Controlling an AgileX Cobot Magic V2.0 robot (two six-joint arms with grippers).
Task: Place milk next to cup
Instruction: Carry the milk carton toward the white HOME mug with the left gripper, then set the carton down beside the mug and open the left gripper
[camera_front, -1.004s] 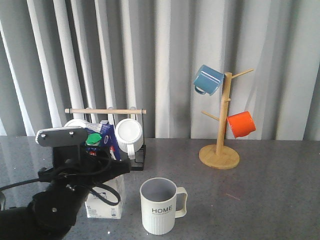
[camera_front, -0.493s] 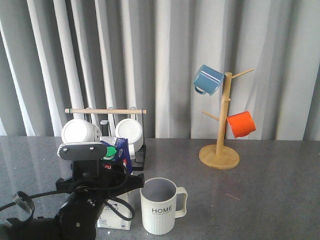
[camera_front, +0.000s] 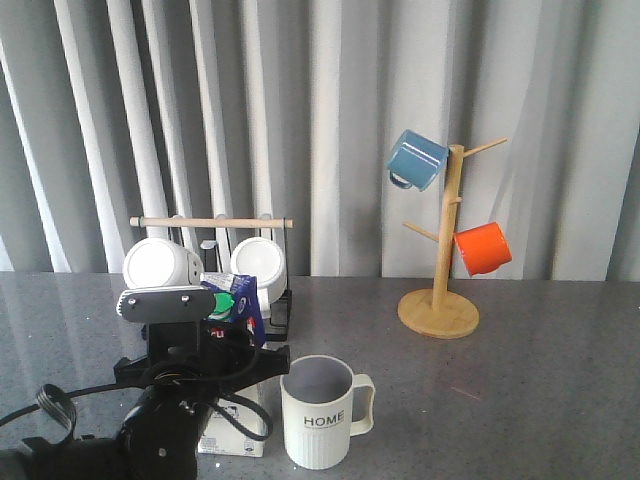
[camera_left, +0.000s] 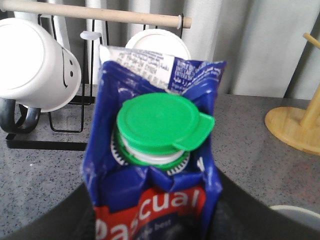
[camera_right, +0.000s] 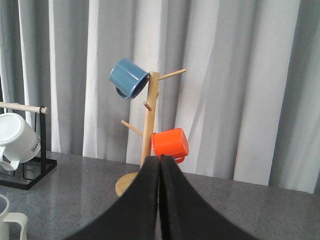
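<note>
The milk (camera_front: 240, 300), a blue and white carton with a green cap, stands upright just left of the cup (camera_front: 318, 415), with a small gap between them. My left gripper (camera_front: 215, 365) is shut on the milk; its black fingers press both sides of the carton below the red "Pascual" band, as the left wrist view (camera_left: 155, 165) shows. The carton's base appears to touch the table. The cup is cream-white, ribbed, printed "HOME", handle to the right. My right gripper (camera_right: 160, 162) is shut and empty, out of the front view.
A black wire rack with a wooden bar (camera_front: 210, 222) holds two white mugs (camera_front: 158, 265) behind the milk. A wooden mug tree (camera_front: 440, 300) at the back right carries a blue mug (camera_front: 415, 160) and an orange mug (camera_front: 482, 248). A curtain closes the back.
My left gripper has carried the milk to the right, up to the cup's left side. In the last half second it has barely moved.
</note>
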